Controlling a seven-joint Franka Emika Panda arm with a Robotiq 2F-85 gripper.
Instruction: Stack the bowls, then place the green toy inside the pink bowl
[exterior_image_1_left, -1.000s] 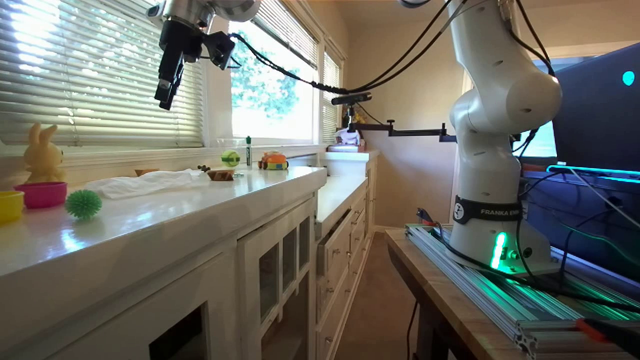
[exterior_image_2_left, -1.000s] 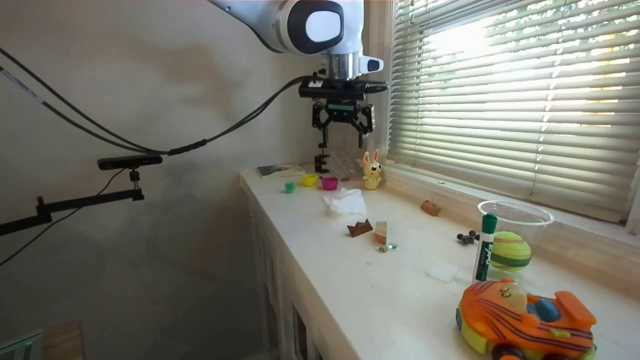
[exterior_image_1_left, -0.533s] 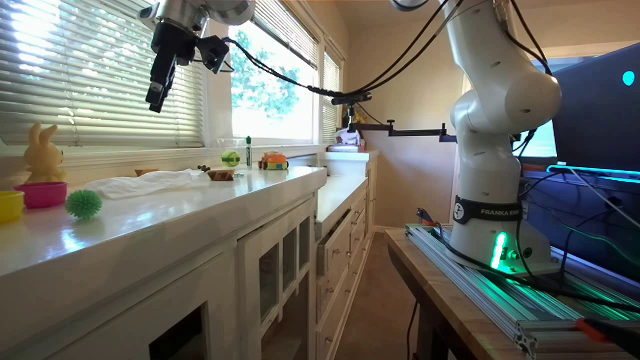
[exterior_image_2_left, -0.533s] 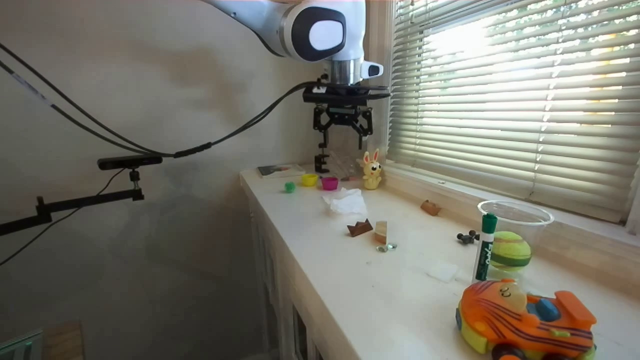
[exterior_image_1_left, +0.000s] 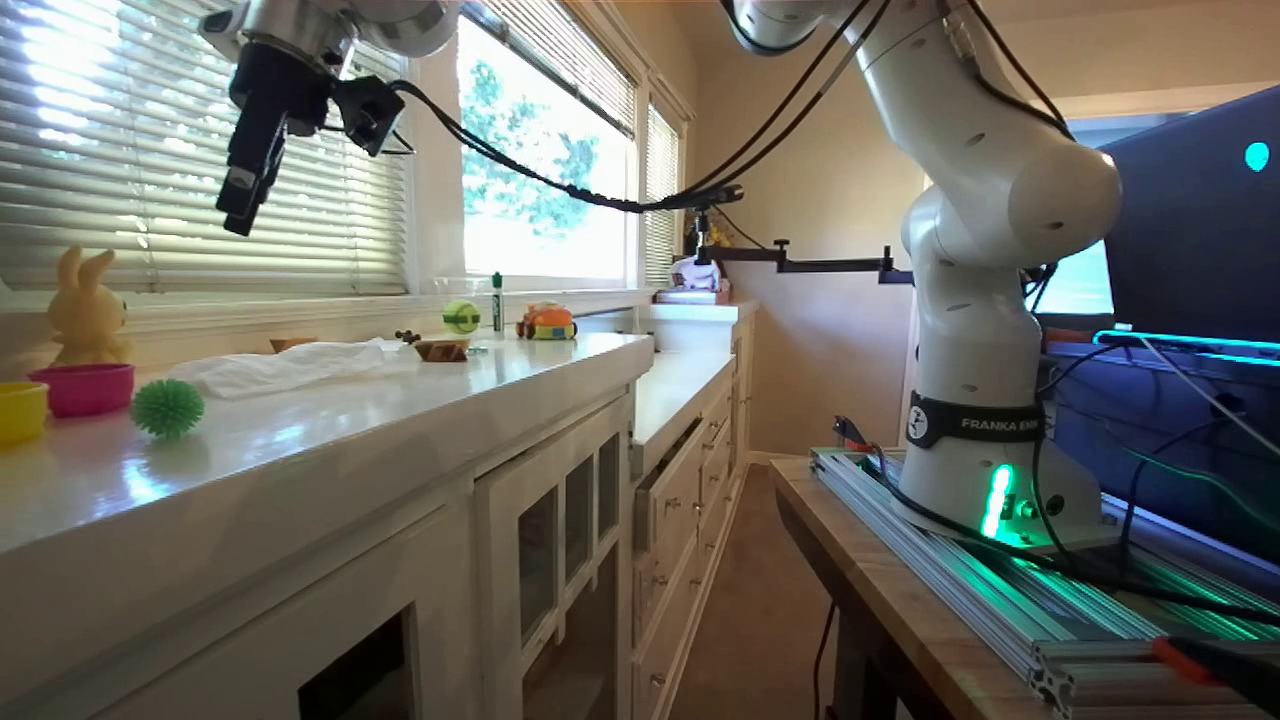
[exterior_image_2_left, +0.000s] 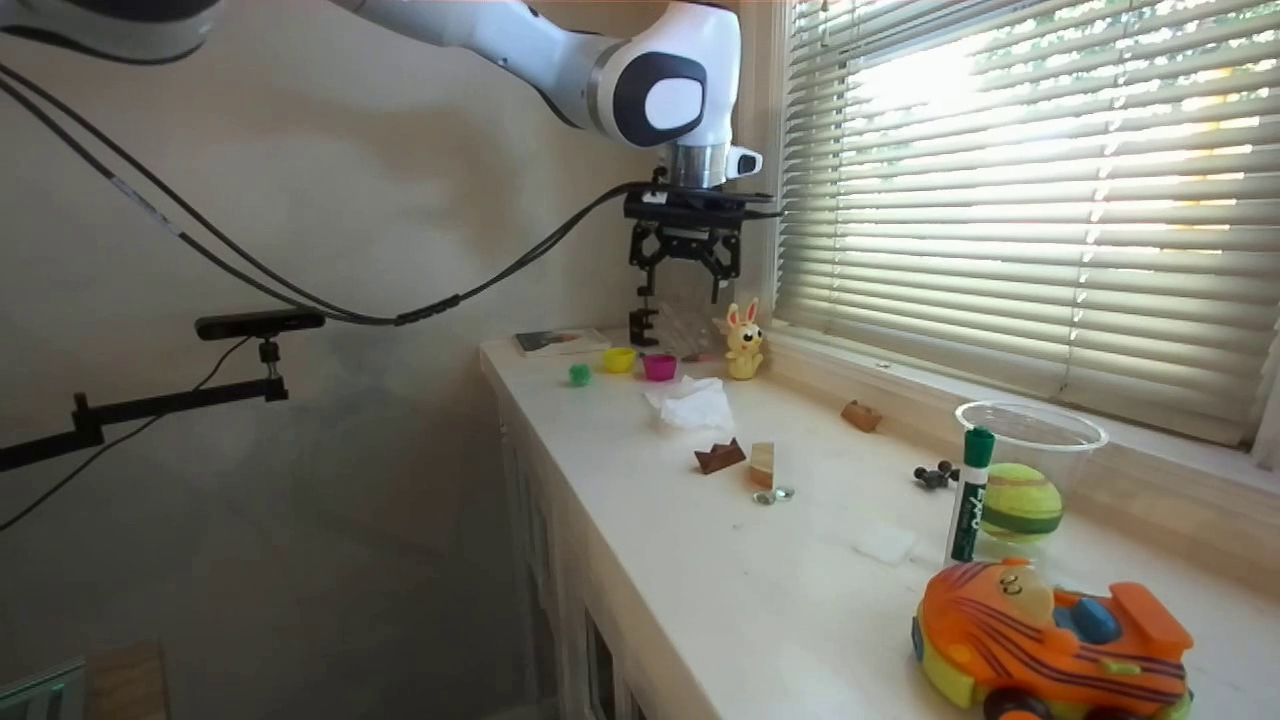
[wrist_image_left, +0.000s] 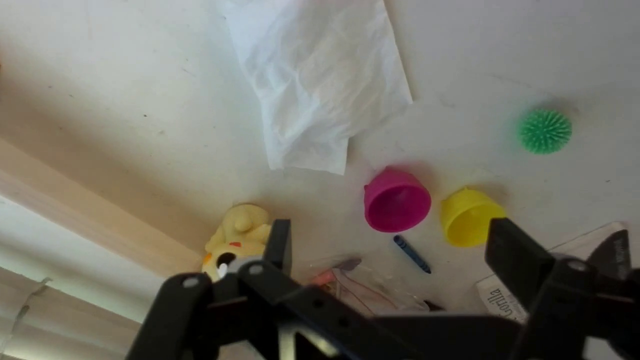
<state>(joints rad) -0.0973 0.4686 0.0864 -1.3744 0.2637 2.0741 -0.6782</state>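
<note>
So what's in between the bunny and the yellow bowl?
The pink bowl. The wrist view shows it sitting between the bunny and the yellow bowl, with a gap on each side, so it touches neither.

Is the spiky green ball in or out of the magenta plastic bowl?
Out: the wrist view shows the green ball on the white countertop, apart from the magenta bowl.
</note>
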